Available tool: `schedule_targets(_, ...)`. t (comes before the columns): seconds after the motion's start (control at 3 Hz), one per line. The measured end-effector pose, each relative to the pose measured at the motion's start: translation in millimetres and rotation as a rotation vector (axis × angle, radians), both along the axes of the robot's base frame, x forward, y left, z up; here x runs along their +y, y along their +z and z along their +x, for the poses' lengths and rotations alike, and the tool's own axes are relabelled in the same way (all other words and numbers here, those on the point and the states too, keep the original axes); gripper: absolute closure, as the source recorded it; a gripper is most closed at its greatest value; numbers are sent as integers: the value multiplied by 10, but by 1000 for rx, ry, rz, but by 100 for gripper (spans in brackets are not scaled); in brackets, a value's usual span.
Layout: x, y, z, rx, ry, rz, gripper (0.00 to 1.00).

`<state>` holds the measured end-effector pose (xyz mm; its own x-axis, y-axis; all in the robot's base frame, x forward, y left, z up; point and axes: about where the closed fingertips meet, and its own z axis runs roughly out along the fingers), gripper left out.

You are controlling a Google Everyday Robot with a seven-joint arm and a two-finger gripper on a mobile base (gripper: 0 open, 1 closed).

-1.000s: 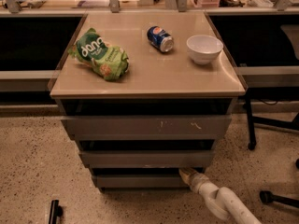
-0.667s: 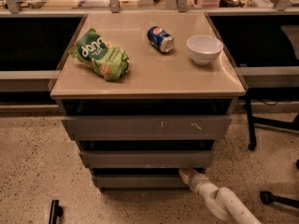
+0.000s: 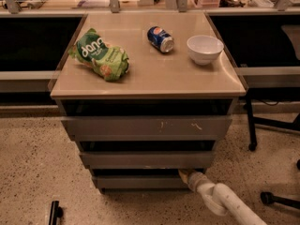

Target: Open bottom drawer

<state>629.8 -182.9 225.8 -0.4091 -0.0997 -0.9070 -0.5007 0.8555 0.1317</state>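
The bottom drawer [image 3: 136,182] is the lowest and narrowest of three plain grey fronts in the cabinet, just above the floor. Its front stands slightly forward with a dark gap above it. My gripper [image 3: 186,174] is at the drawer's top right edge, reaching in from the lower right on a white arm [image 3: 225,203]. Its fingertips are tucked into the gap over the drawer front and are hidden there.
The middle drawer [image 3: 145,159] and the scratched top drawer [image 3: 147,125] sit above. On the beige cabinet top [image 3: 150,74] lie a green snack bag [image 3: 101,55], a blue soda can [image 3: 160,39] and a white bowl [image 3: 205,48]. Chair legs [image 3: 274,198] stand at right.
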Motion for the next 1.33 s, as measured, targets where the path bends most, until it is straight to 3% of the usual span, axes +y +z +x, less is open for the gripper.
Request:
schedule_targets(1.0, -149, -148, 85, 80, 7, -80, 100)
schedule_targets(1.33, -155, -161, 76, 82, 7, -81, 100)
